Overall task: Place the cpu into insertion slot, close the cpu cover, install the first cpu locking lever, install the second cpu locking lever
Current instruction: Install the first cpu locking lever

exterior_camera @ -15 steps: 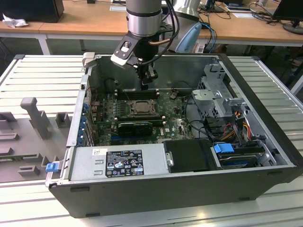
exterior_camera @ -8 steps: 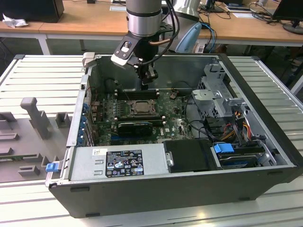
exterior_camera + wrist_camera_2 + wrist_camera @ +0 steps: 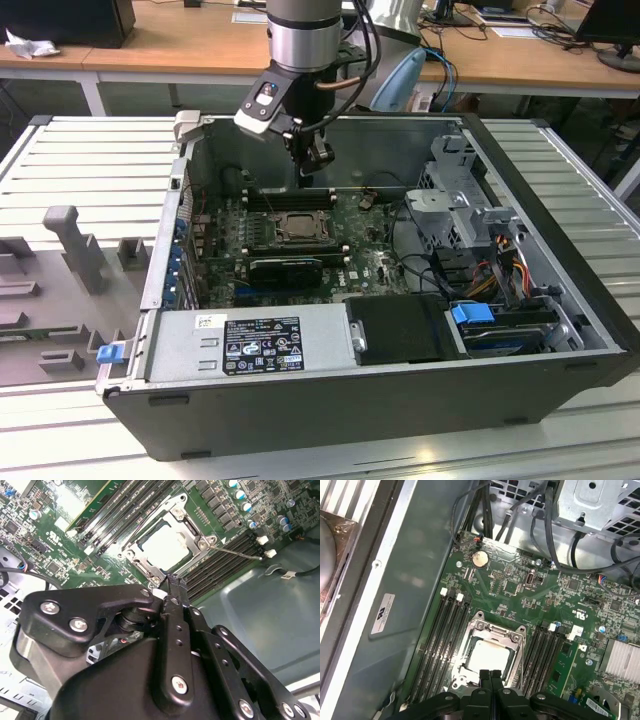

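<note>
Your tool [image 3: 318,158] hangs over the far part of the open computer case [image 3: 400,400], which lies on its side on the ribbed grey desk [image 3: 80,150]. In the first wrist view its two fingers [image 3: 485,676] are pressed together with only a hairline between them, and they hold nothing. In the second wrist view the tool's tip [image 3: 175,580] is right at one corner of the socket; you cannot tell from here whether it touches the metal.

The cpu [image 3: 489,656] is already in the insertion slot [image 3: 275,232]. It lies flat with its pale top facing up and its edges square with the socket. The cpu cover [image 3: 492,631] is down around it, framing the chip through its window. The frame's longer side seems to run along the memory slots [image 3: 442,640].

A thin metal rod [image 3: 235,551] reaches out from one socket corner and slants over the neighbouring memory slots.

The space above the socket is open. Memory slots flank it on two sides, and the case wall [image 3: 410,580] rises just beyond one bank. A black card [image 3: 285,268] sits just beside the socket's near edge. Cables [image 3: 540,525] and the drive cage [image 3: 450,190] are well apart, toward the exterior view's right.
</note>
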Controlling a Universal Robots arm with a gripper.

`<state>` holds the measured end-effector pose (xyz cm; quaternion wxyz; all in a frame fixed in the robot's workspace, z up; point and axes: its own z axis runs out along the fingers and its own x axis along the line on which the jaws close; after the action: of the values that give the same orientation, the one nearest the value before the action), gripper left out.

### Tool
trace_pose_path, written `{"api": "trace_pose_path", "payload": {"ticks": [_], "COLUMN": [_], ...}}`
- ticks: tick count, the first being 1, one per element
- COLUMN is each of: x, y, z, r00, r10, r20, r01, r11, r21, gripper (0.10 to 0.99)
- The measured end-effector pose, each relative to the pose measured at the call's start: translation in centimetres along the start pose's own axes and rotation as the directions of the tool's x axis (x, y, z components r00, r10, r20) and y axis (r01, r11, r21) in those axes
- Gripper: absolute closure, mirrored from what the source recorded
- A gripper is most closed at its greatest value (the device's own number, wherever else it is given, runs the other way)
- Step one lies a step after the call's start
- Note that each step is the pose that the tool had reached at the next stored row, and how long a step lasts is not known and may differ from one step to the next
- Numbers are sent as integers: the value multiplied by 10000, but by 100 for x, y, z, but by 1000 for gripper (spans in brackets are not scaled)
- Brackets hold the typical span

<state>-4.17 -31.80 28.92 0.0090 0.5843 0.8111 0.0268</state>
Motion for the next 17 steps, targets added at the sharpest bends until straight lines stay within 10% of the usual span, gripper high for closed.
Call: {"api": "trace_pose_path", "payload": {"ticks": [17], "x": [1], "y": [4], "z": [-79], "r00": [10000], "r10": [0], "r20": [0], "r01": [0], "r11": [10000], "r21": [0], "gripper": [980]}}
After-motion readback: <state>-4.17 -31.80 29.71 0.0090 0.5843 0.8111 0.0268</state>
